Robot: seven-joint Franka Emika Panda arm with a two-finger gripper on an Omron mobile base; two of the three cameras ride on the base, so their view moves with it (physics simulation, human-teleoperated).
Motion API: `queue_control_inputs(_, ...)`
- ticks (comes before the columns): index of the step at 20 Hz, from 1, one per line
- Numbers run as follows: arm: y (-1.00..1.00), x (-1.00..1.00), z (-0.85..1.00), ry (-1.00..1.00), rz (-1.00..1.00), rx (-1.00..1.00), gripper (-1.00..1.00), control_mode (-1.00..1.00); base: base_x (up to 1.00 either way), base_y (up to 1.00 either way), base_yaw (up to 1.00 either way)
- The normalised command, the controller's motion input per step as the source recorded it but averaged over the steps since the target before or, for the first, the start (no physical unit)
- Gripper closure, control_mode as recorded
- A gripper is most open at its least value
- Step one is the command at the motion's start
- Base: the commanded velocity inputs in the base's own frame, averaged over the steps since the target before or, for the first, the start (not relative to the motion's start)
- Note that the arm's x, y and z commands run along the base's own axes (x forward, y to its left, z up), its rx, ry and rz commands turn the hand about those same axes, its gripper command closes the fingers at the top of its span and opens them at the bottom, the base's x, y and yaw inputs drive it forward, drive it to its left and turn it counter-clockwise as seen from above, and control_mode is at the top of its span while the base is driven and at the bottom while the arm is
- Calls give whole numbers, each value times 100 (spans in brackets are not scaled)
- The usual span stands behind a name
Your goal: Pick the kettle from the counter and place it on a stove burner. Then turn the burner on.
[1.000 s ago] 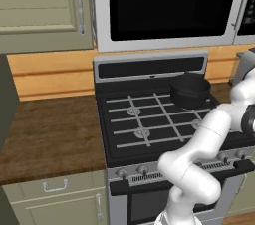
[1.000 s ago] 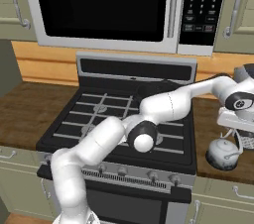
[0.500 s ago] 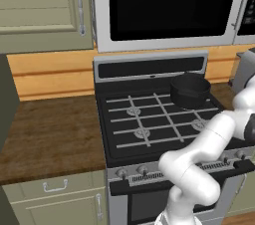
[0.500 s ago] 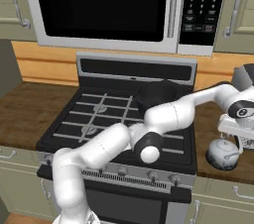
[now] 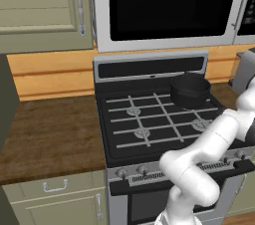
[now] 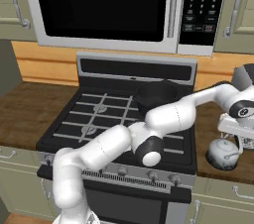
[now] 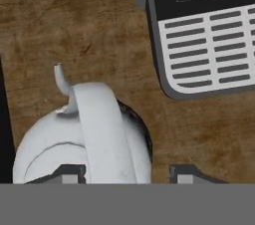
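The kettle stands on the counter right of the stove, near the counter's front edge, its spout pointing to the back and slightly toward the stove. The claw hangs right over it, finger tips apart on either side of the arched handle; whether they touch it is hard to say. A black pot sits on the stove's back right burner. A slotted grey appliance stands just beyond the kettle.

Dark wood-grain counter flanks the black stove; kettle sits on its right stretch, near a grey slotted appliance at back.
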Motion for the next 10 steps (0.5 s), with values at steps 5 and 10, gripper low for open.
queue_control_inputs(5,9,0,5,9,-2,-8,100,-100,0,0,0)
queue_control_inputs(10,24,-25,11,9,-6,-8,100,-100,0,0,0)
